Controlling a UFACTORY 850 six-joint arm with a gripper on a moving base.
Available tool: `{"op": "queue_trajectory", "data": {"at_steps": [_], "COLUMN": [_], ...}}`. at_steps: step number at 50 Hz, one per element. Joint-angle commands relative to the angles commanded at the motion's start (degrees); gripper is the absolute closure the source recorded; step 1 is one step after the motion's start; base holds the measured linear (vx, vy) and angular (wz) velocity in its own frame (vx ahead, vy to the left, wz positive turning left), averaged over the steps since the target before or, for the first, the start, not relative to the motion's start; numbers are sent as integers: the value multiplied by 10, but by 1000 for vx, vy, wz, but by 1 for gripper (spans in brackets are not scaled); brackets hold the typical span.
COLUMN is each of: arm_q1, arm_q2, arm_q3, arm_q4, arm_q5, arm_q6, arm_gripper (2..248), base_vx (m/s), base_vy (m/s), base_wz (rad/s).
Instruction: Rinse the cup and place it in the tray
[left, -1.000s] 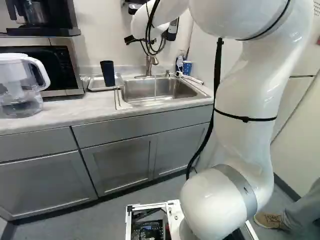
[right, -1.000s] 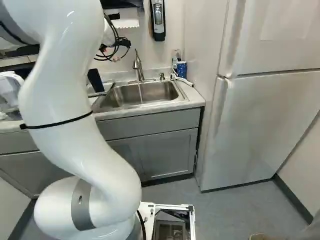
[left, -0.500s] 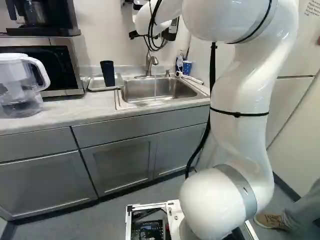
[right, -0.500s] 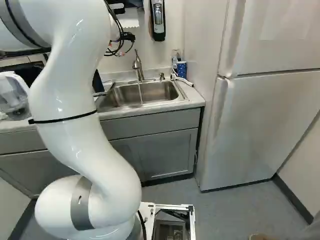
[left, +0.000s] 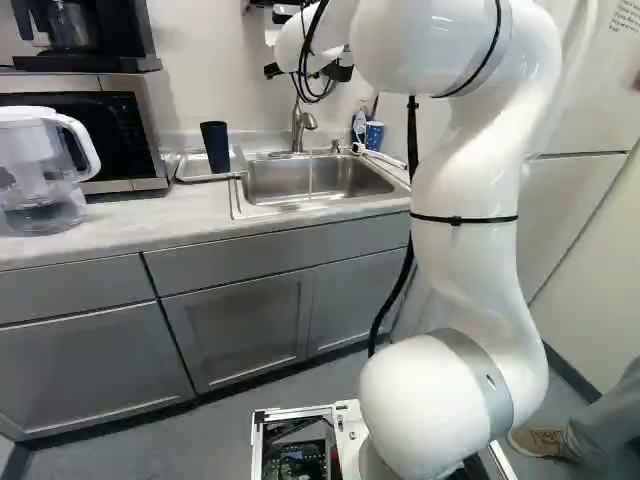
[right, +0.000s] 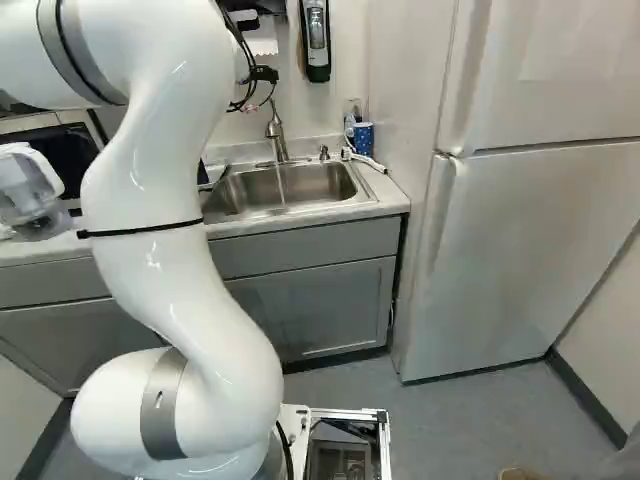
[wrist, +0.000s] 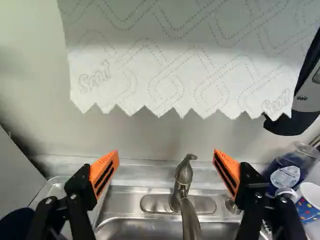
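Counter (left: 130, 225), back edge: cup (left: 215, 147) in tray (left: 192, 169) — placing apparently done; gripper (wrist: 165, 152) spread wide — next, probably, ease square onto faucet (wrist: 183, 180).

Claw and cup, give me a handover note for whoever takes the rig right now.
Claw: open and empty, raised before the faucet.
Cup: in the tray beside the sink.
Done: placing; rinsing can't be confirmed.
Left: check the rinse; a thin line below the faucet may be running water, so probably turn that off.
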Motion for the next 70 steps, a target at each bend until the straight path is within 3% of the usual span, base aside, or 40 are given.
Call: {"op": "queue_trajectory", "data": {"at_steps": [17, 48, 70], "arm_q1": [-2, -2, -3], "arm_q2": [-28, -31, -61], "arm_q3": [-34, -29, -64], "arm_q4": [0, 0, 0], "arm_q5": [-6, -11, -8], "arm_q6": [0, 0, 0], "arm_gripper": [3, 3, 3], "base_vx": [0, 0, 0], "base_vy": [0, 0, 0], "base_wz": [0, 0, 0]}}
